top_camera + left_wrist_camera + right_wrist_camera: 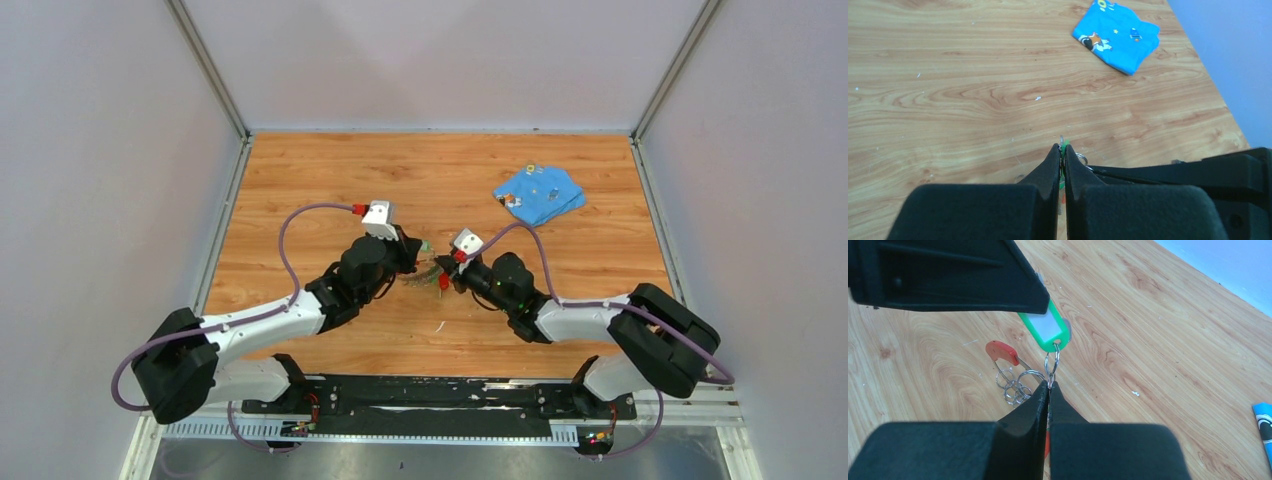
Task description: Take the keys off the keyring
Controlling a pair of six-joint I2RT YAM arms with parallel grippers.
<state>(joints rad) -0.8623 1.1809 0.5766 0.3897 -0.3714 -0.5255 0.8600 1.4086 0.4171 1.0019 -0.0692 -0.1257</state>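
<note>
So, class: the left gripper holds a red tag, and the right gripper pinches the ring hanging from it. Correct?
No. The tag in the left gripper is green, not red, as the right wrist view shows. The right gripper does pinch its ring.

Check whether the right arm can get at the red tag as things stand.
Probably yes, once freed: the red tag is uncovered just beside the right gripper, but that gripper is shut on the small ring of the green tag.

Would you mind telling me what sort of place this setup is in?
Probably a robotics lab work cell: a wood-grain tabletop boxed in by plain panel walls, with two robot arms bolted to a rail.
</note>
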